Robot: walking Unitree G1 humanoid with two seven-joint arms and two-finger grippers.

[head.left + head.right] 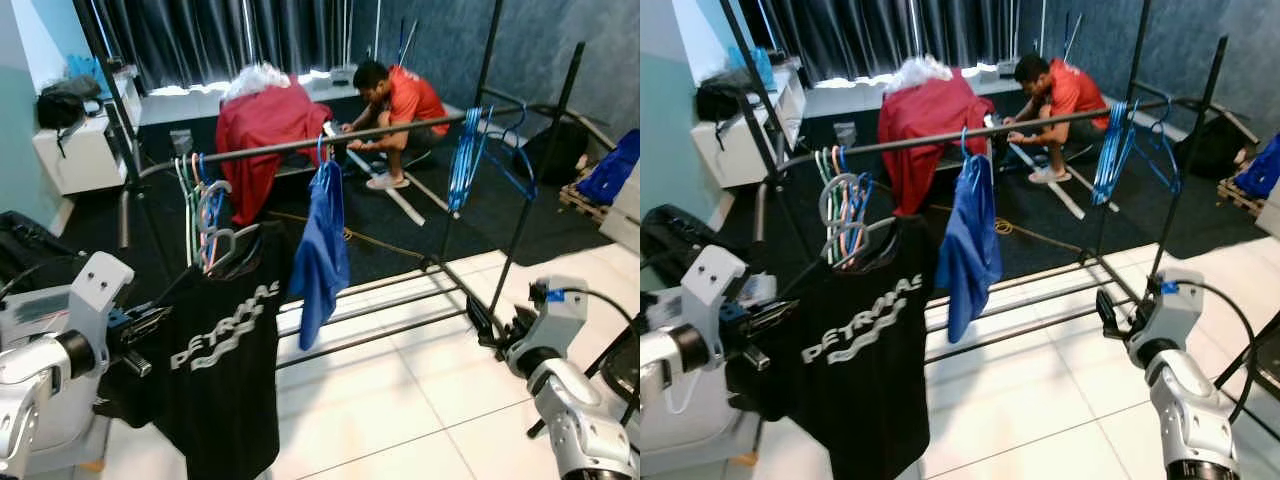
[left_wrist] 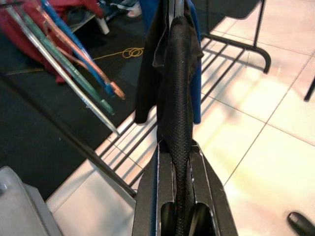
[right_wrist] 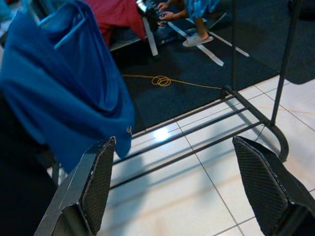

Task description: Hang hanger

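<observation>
Hanger (image 1: 222,245) carrying the black T-shirt (image 1: 225,370) sits just below the rack rail (image 1: 400,132), beside the coloured empty hangers (image 1: 198,205); its hook looks not yet over the rail, though that is hard to tell. Left gripper (image 2: 179,123) has its jaws pinching the shirt's fabric, so lift steadily and seat the hook before releasing. Right gripper (image 3: 182,182) hangs spread, below the rail.

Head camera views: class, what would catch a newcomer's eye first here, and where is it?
The black T-shirt with pale lettering, hanging at the clothes rail's left end, where the left tool is shut on its fabric. Next, a blue garment hangs mid-rail, with a bunch of blue hangers further right. Behind the rail, a person in a red shirt crouches on the dark carpet beside a red-draped chair.
</observation>
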